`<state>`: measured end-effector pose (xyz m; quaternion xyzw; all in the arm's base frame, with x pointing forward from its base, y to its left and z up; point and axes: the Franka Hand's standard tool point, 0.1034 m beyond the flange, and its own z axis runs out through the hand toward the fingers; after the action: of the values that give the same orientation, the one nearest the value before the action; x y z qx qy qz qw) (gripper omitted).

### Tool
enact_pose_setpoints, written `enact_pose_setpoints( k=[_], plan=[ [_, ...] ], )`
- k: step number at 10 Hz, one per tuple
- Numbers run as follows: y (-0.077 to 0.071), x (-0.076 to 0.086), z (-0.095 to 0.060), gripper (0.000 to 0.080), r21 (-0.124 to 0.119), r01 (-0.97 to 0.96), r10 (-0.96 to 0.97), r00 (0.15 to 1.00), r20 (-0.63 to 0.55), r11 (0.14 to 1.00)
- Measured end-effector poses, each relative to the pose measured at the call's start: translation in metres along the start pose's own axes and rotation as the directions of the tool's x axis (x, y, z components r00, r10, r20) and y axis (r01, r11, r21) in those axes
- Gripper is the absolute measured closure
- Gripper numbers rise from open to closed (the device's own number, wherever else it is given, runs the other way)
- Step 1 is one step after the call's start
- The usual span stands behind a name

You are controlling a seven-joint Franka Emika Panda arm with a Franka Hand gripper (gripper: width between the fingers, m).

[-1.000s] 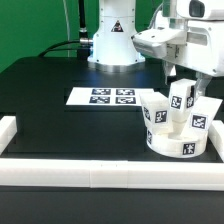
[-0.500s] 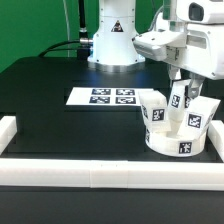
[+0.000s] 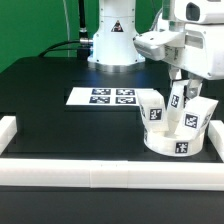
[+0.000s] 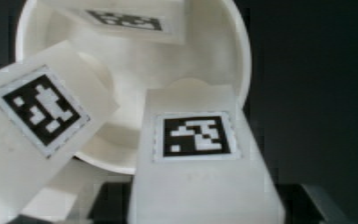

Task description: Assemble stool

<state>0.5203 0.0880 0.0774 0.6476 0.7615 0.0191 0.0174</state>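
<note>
Exterior view: the tool (image 3: 180,88) is clenched on a leg (image 3: 177,97) directly beneath it, its long axis nearly upright, lower end inside the seat (image 3: 176,143) on the counter (image 3: 60,130). Wrist view: the leg (image 4: 201,165) runs from the tool into the seat's (image 4: 220,60) hollow.

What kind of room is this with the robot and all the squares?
Probably a robot testing lab: a black table fenced by white border rails, a marker board of printed tags, and a gripper working on a tagged white stool.

White tagged legs (image 3: 188,108) stand on round seat (image 3: 176,143); two tilted outward.
</note>
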Motion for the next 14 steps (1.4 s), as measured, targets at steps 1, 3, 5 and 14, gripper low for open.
enact_pose_setpoints(
  k=[1, 3, 5, 14],
  plan=[
    [0.001, 0.000, 0.000, 0.0459, 0.007, -0.094, 0.094, 0.996, 0.002, 0.996],
    [0.003, 0.002, -0.001, 0.0459, 0.007, -0.246, 0.246, 0.969, 0.003, 0.969],
    [0.008, 0.004, -0.002, 0.0459, 0.007, -0.309, 0.309, 0.951, 0.004, 0.951],
    [0.038, 0.023, 0.000, 0.0459, 0.034, -0.301, 0.301, 0.954, -0.001, 0.953]
  ],
)
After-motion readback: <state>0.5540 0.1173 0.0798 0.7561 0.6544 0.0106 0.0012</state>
